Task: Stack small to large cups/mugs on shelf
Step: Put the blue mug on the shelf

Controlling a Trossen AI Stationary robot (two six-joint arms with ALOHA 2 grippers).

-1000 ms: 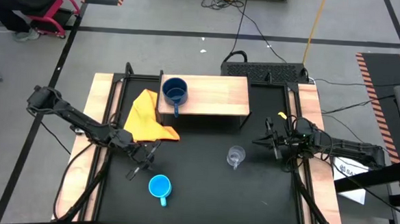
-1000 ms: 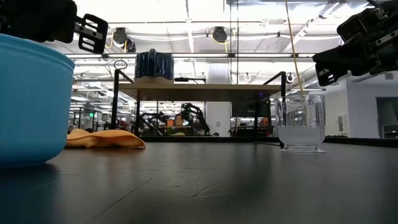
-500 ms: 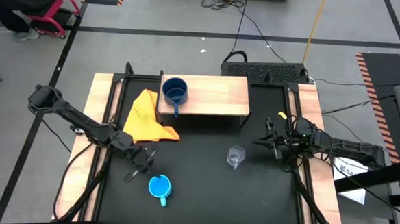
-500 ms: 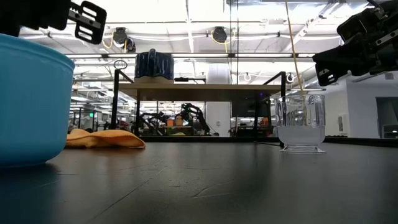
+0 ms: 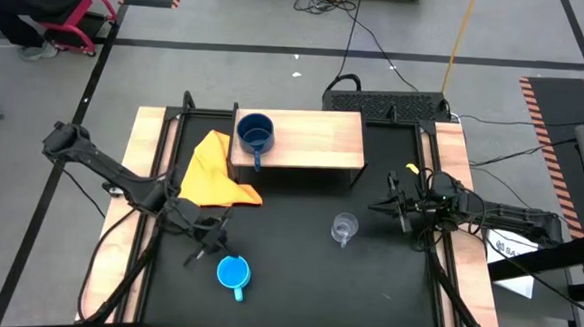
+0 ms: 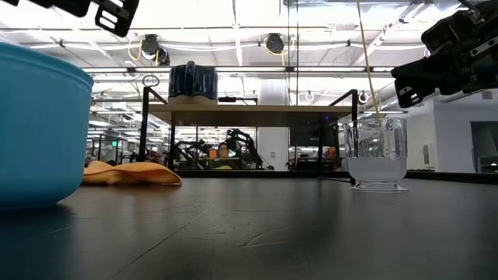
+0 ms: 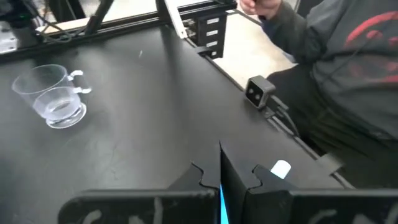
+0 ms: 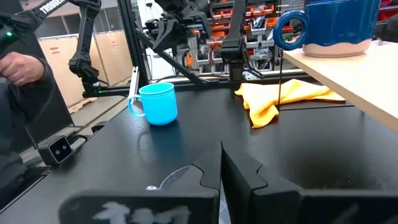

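- Presently the clenched left hand (image 5: 204, 246) hovers just beside the light blue mug (image 5: 232, 273); descending unopened, it would probably knock it over.
- Right hand (image 5: 394, 206), clenched, waits near the glass cup (image 5: 344, 227).

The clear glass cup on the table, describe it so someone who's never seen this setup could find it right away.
Start at the light-wood shelf at the back of the black table. Come forward from its right end to the clear glass cup, standing alone on the tabletop, just left of the right gripper. It is the only see-through cup: the dark blue mug on the shelf and the light blue mug near the front are opaque.
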